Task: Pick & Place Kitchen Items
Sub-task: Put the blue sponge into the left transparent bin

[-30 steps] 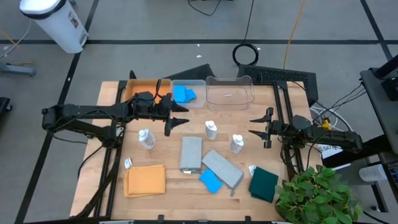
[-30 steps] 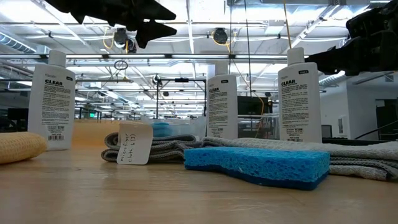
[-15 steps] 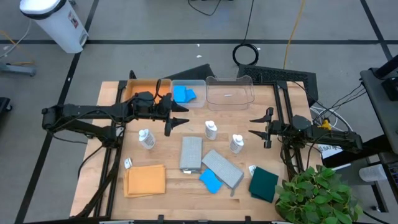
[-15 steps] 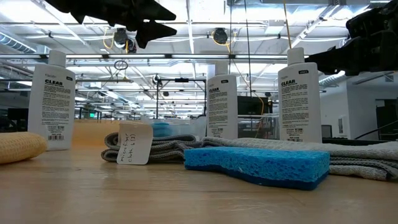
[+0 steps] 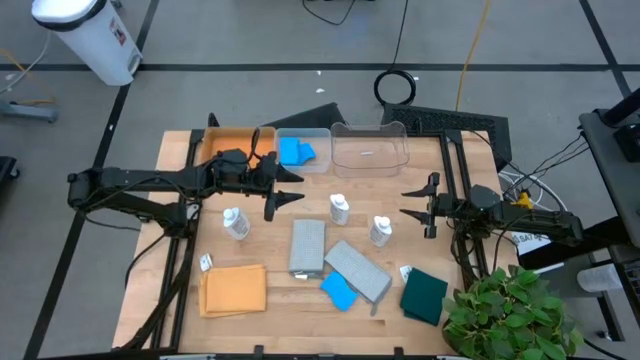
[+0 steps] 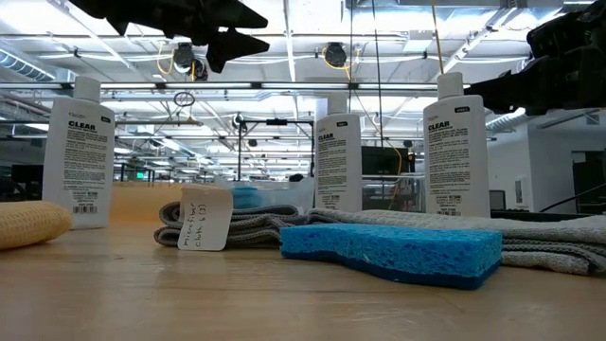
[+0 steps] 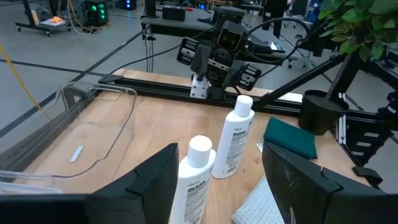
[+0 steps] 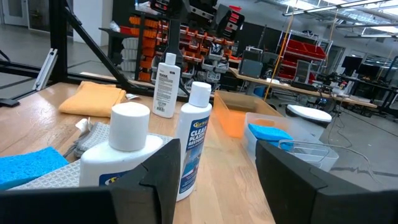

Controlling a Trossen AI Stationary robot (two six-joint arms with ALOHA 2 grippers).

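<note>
Wooden table [image 5: 180,280] carries three light, slippery bottles [image 5: 340,209] mid-table, best gripped round the body; soft cloths [image 5: 307,245] nearer the front edge. Left tool [image 5: 288,187] and right tool [image 5: 410,203] both hover released, empty.

Dark jointed arms — black fingers

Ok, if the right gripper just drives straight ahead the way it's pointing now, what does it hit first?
Most likely the nearest white bottle: it sits just ahead of the open right gripper and shows in the right wrist view partly behind the left finger. The gripper may be a little high, so it could pass over the cap.
</note>
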